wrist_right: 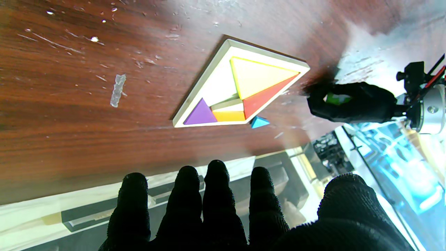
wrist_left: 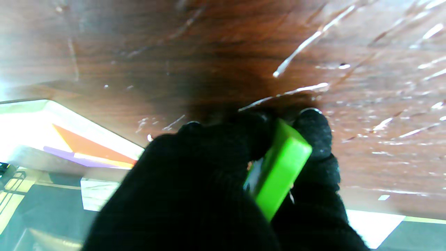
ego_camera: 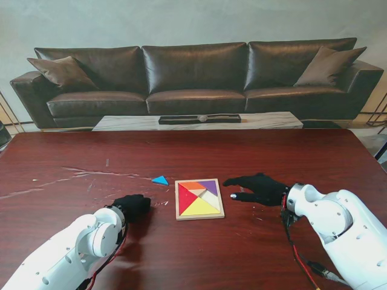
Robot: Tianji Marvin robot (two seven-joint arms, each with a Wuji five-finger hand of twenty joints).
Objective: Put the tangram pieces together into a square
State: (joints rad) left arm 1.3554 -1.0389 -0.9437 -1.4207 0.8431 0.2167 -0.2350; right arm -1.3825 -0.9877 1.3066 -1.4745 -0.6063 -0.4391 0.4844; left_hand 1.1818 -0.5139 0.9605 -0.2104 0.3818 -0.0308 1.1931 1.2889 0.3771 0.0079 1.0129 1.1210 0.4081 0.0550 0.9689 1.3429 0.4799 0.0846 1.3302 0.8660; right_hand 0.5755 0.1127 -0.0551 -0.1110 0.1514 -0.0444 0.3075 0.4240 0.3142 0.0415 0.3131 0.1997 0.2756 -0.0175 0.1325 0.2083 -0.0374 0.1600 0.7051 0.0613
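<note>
While the wooden tray lies at table centre holding red, yellow, orange and purple pieces, a blue triangle sits loose just beyond its far-left corner. Left of the tray, the left hand is closed around a green piece. Right of the tray, the right hand is spread flat, holding nothing.

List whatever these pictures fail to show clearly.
- Green piece: its outline is hidden; in the left wrist view the left robot hand wraps it, and in the stand view it is fully covered.
- Tray: the open slot's outline is washed out by glare in the left wrist view.
- Blue triangle: too small in the stand view to judge its thickness.
</note>
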